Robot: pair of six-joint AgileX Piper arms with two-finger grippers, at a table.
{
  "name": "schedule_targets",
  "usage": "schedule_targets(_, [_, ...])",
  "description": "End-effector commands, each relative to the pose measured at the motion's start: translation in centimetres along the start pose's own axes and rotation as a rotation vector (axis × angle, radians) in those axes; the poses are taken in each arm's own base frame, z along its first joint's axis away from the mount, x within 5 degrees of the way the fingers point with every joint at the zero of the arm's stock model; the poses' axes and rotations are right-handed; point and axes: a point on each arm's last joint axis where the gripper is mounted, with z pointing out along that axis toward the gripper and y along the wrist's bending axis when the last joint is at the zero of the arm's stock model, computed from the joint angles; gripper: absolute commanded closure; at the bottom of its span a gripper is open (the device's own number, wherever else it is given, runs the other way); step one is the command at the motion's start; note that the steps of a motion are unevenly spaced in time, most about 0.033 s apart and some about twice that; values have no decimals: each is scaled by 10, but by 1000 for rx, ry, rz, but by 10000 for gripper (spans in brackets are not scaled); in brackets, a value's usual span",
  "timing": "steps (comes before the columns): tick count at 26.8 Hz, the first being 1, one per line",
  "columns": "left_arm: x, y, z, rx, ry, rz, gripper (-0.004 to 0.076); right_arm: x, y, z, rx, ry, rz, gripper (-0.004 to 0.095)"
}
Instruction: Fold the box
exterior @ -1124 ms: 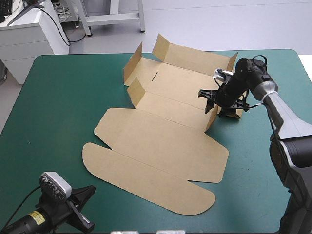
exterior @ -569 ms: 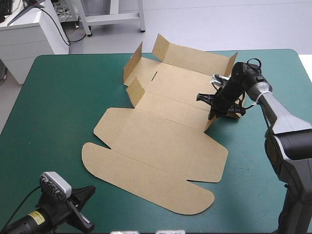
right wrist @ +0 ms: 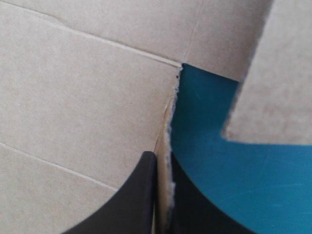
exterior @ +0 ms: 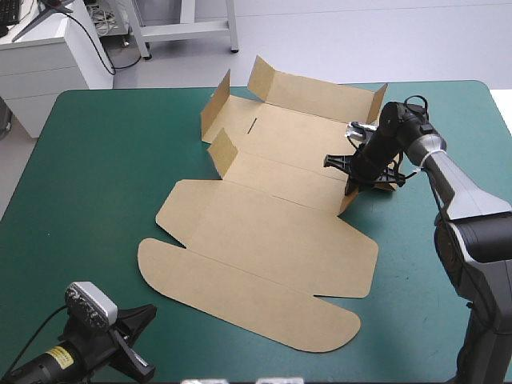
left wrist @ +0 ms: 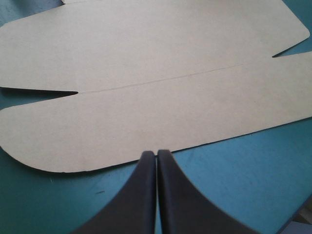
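- High view: brown box (exterior: 272, 232) lies as a cut sheet on the teal-green cover (exterior: 96, 184). Its near half is flat and the walls of its far half are raised.
- Right claw (exterior: 350, 182) is at the sheet's right side, tips pointing down, on the raised right edge of the far half.
- Right wrist view: the claw is all but closed, pinching the board, whose rough cut edge runs up between the tips. Board fills one side of the claw and bare cover the other. Another flap stands ahead of the claw, across a gap of cover.
- Left wrist view: left claw (left wrist: 156, 156) is closed into one pointed arch and holds nothing, over bare cover. The box's flat near flap, with its crease line, lies just ahead of the tips.
- High view: the left claw is by the table's near left corner, apart from the sheet and well apart from the right claw.
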Motion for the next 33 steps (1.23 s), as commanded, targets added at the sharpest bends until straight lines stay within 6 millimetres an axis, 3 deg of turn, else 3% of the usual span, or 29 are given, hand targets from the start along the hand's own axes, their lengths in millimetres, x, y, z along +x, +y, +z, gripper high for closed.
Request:
schedule_targets(1, [-14,-1,-5,2,-77,-21,732,4,2,-32,51,-69,-102,903])
schedule_targets(6, [-14,-1,-5,2,-77,-21,732,-5,-4,-44,172,-121,-269,903])
schedule_targets(10, [-14,-1,-5,2,-77,-19,732,-10,12,-50,307,-151,-565,903])
schedule_targets(12, [-14,-1,-5,2,-77,-16,732,-9,25,-46,351,-145,-683,903])
schedule_targets(19, [-14,-1,-5,2,-77,-20,732,-3,74,-20,240,-110,-942,905])
schedule_targets(26, [-14,-1,-5,2,-77,-20,732,22,125,-22,123,-136,-1234,905])
schedule_targets(33, [-14,-1,-5,2,-77,-20,732,57,178,-22,56,-166,-1741,907])
